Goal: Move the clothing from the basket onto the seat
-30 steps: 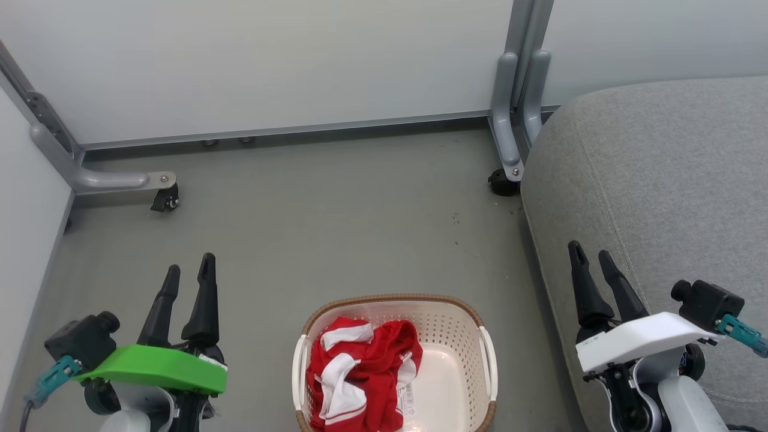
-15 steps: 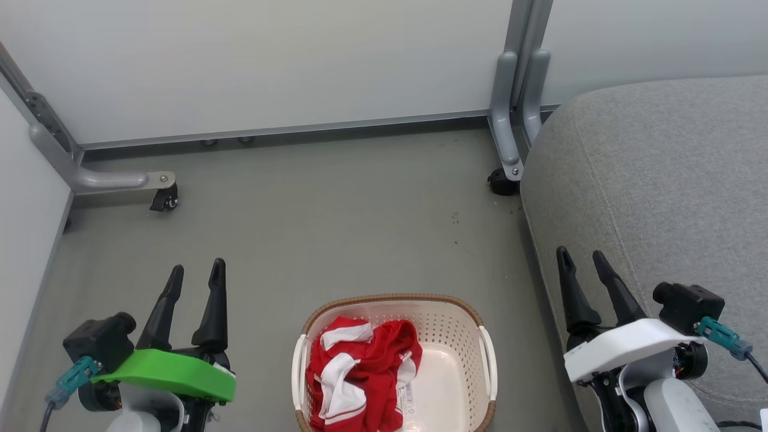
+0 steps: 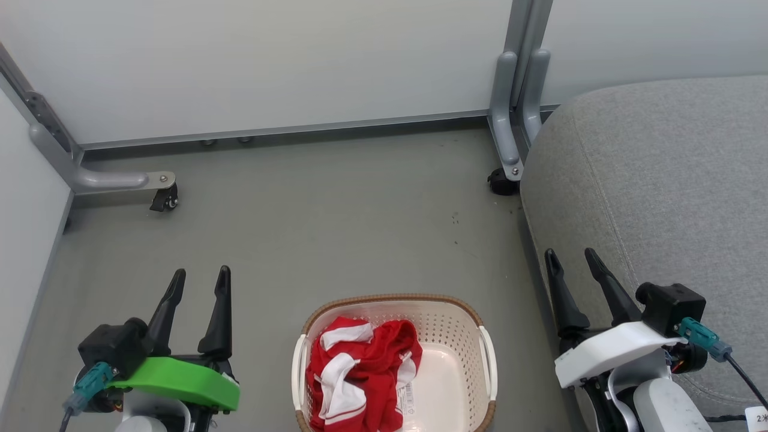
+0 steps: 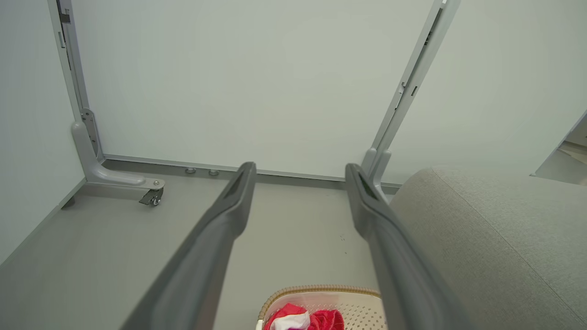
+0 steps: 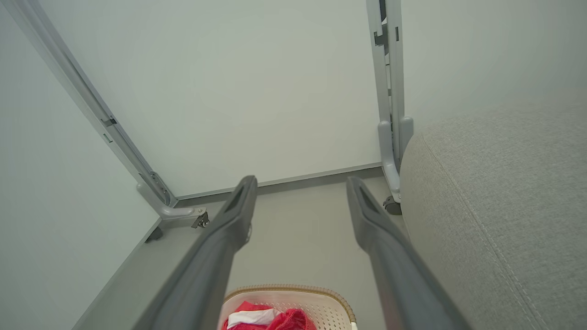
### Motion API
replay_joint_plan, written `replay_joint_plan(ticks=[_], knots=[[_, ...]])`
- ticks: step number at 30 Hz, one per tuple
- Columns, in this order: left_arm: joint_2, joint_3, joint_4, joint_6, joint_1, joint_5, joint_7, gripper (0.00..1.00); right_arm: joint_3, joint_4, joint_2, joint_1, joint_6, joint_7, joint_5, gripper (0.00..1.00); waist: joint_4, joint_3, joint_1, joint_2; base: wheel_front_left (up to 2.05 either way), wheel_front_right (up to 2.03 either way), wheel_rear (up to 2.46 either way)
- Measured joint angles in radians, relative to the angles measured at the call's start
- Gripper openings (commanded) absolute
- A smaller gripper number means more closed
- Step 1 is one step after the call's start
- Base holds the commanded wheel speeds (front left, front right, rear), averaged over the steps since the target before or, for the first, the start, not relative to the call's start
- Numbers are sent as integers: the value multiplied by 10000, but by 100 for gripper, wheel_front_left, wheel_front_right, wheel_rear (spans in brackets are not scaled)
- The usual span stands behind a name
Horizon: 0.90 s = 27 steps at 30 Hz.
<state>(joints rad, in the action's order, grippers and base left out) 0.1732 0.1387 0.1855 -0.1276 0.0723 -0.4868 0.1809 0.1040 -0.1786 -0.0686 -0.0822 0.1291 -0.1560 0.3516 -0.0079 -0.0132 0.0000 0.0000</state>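
The red shorts with white panels (image 3: 360,372) lie bunched in the left half of the cream basket (image 3: 486,354), which stands on the floor at the bottom centre. The light-grey sofa seat (image 3: 672,180) fills the right side. My left gripper (image 3: 201,276) is open, up off the floor to the basket's left, nothing between its fingers. My right gripper (image 3: 570,258) is open beside the seat's edge, right of the basket. In the left wrist view the shorts (image 4: 302,318) and basket rim (image 4: 321,289) peek between the fingers; the right wrist view shows the shorts (image 5: 270,318) and seat (image 5: 504,192).
Grey floor (image 3: 336,216) stretches ahead to white partition panels. A partition foot with a caster (image 3: 165,198) stands at the left, and another post foot with a caster (image 3: 503,180) stands against the seat's far corner.
Both grippers have shifted inward toward the basket: the left one rightward and slightly lower, the right one leftward. Both stay open. Basket and shorts have not moved.
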Motion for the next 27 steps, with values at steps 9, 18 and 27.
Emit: replay_joint_plan(ticks=[9,18,27], knots=[[38,44,132,-2,-19,644,205,100,42,63,56,12,0,-42,-802,100,2,-3,0,0,0,0,0],[52,19,324,-2,-40,1200,374,100,15,69,119,46,2,-88,-1496,100,-17,-15,0,0,0,0,0],[56,33,489,-13,-104,1720,556,100,-84,125,165,166,13,-190,-2104,100,-14,-5,0,0,0,0,0]])
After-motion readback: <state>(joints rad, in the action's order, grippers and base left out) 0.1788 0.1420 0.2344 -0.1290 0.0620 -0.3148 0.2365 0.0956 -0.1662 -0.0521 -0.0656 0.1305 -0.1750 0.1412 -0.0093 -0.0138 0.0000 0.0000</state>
